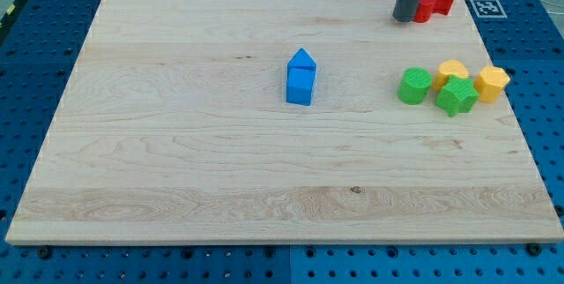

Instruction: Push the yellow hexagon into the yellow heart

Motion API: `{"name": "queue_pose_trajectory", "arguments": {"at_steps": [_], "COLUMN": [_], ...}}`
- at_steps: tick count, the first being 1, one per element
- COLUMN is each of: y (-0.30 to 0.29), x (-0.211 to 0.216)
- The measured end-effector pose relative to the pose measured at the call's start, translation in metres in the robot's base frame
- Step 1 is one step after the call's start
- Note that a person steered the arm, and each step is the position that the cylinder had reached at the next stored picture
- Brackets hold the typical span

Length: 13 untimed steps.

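Looking down the board from my tip, the yellow hexagon lies nearer the view's bottom and off to the view's right, well apart from the rod. The yellow heart sits to the view's left of the hexagon, near it, with the green star between and slightly nearer the bottom edge; whether the star touches either yellow block is hard to tell. So the push, as I judge it, has to run leftward across the view, which means my tip must first travel round to the hexagon's right side, passing the cluster without clipping it.

There is no claw on this arm, only a straight dark rod, so nothing is clenched or released; my tip rests on the surface just beside the red block at the far right, possibly touching it.

The blocks look like matte moulded plastic with chunky, faceted sides. The green round block stands at the cluster's left end. Near the middle, a blue triangle touches a blue cube, the triangle on the far side. The surface is pale wood with fine grain running left to right, smooth enough for blocks to slide easily.
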<state>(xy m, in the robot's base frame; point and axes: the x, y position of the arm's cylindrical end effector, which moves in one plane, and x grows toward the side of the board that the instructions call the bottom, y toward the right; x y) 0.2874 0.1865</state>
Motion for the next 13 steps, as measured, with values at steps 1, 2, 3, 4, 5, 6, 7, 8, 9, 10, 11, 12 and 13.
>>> {"name": "queue_pose_trajectory", "arguments": {"at_steps": [1,2,3,4,5,6,7,8,9,10,11,12,13], "y": [0.001,0.001,0.037,0.064,0.074,0.104,0.126,0.136,0.145,0.145,0.148,0.152,0.155], "x": [0.029,0.029,0.038,0.058,0.058,0.058,0.058,0.070,0.080,0.080,0.080,0.080,0.080]}}
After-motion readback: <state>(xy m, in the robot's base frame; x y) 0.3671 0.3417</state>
